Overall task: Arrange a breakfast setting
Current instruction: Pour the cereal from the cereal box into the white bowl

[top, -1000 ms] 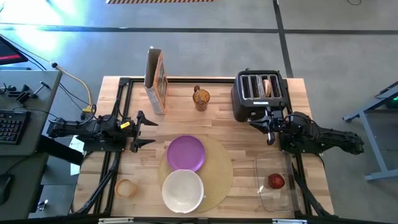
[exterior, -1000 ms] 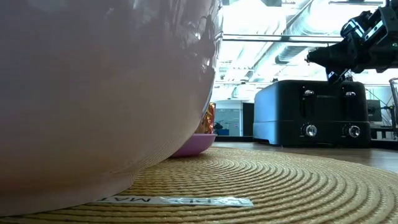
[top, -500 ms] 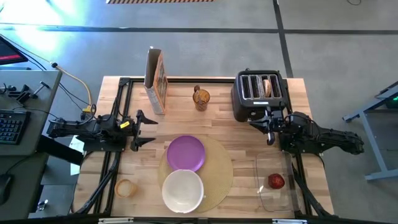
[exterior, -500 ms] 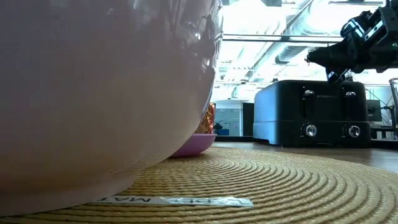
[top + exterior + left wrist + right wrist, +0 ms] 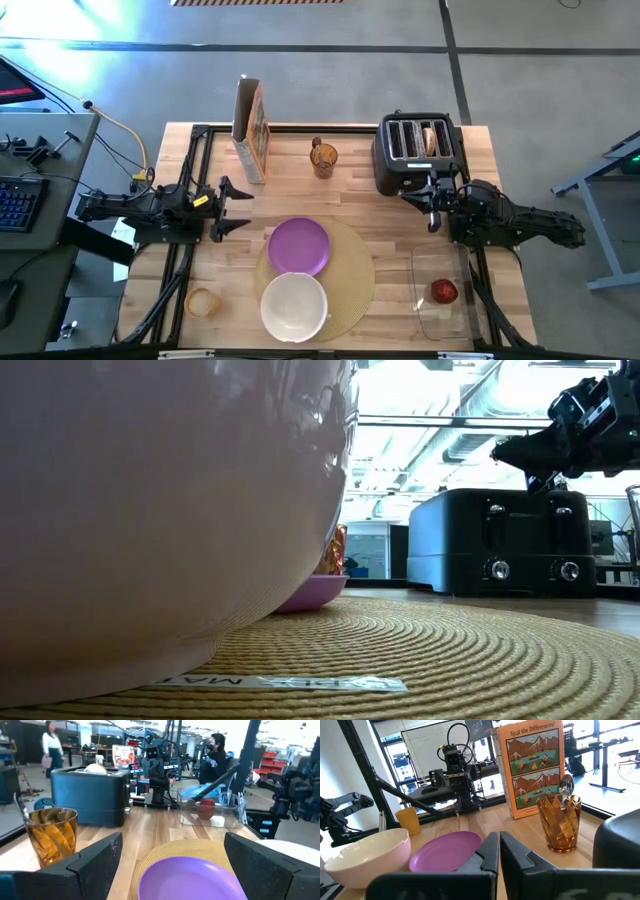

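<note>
High view, mat: the round tan mat (image 5: 350, 290) lies on the wooden table (image 5: 370, 195), near the front edge.
High view, plate: the purple plate (image 5: 299, 246) sits on the back left part of the mat.
High view, bowl: the white bowl (image 5: 294, 306) sits on the mat too, just in front of the plate and touching it.
High view, apple: the red apple (image 5: 444, 291) is inside a clear box (image 5: 425, 320) at the front right.
High view, toaster: the black toaster (image 5: 416, 152) is at the back right, with a bagel (image 5: 430, 140) in one slot.
High view, glass: an amber glass (image 5: 323, 158) with a spoon (image 5: 317, 145) in it stands at the back middle, beside the cereal box (image 5: 251, 130).
High view, cup: a small tan cup (image 5: 202, 302) stands at the front left.
High view, left gripper: the left gripper (image 5: 228, 209) waits at the left side, fingers spread wide, holding nothing.
High view, right gripper: the right gripper (image 5: 434, 205) is just in front of the toaster, fingers pressed together, holding nothing.
Low view: the bowl (image 5: 170, 510) fills most of the picture, very close up. The plate (image 5: 318, 589) peeks out behind it on the mat (image 5: 420, 650). The toaster (image 5: 505, 542) stands far back, and the right gripper (image 5: 515, 452) hangs above it.
Left wrist view: the plate (image 5: 192, 877) is right ahead between the wide fingers (image 5: 95, 865). The glass (image 5: 52, 835), toaster (image 5: 90, 795) and apple (image 5: 206, 809) are farther off. People are in the room behind.
Right wrist view: the closed fingers (image 5: 490, 852) point between the plate (image 5: 445, 850) and the glass. The glass (image 5: 562, 822), spoon (image 5: 565, 785) and cereal box (image 5: 532, 767) are close by.
</note>
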Robot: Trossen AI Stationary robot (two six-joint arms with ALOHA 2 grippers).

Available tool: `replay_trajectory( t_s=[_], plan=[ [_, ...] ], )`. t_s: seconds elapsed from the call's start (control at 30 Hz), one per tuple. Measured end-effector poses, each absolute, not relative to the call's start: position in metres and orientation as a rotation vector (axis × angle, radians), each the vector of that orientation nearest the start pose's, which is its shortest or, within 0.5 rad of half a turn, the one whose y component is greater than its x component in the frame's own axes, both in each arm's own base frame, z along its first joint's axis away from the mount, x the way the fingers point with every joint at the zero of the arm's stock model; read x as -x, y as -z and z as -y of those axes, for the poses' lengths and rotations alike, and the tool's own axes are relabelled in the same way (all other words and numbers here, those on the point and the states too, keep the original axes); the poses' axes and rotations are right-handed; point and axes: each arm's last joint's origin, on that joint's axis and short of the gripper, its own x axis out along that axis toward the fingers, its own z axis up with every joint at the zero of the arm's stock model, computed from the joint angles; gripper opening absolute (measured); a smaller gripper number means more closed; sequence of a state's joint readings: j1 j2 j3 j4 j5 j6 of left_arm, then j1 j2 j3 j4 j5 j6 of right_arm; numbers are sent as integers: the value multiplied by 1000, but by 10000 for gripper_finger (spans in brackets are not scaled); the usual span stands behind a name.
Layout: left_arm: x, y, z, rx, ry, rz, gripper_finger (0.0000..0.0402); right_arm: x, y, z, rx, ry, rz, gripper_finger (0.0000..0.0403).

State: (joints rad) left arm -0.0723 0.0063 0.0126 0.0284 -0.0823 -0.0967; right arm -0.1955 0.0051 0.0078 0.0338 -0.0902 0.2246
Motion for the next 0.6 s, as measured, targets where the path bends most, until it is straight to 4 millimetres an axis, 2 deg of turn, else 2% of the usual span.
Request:
replay_trajectory(
  t_s=[0.13,0.4,0.6],
  plan=[
    [-97,-171,5,136,-11,44,339,-96,-169,16,-222,101,48,0],
    [-95,-185,5,170,5,194,339,-96,-169,16,-222,101,47,0],
    [-94,-192,4,114,-1,256,339,-96,-169,17,-222,112,49,0]
  ],
)
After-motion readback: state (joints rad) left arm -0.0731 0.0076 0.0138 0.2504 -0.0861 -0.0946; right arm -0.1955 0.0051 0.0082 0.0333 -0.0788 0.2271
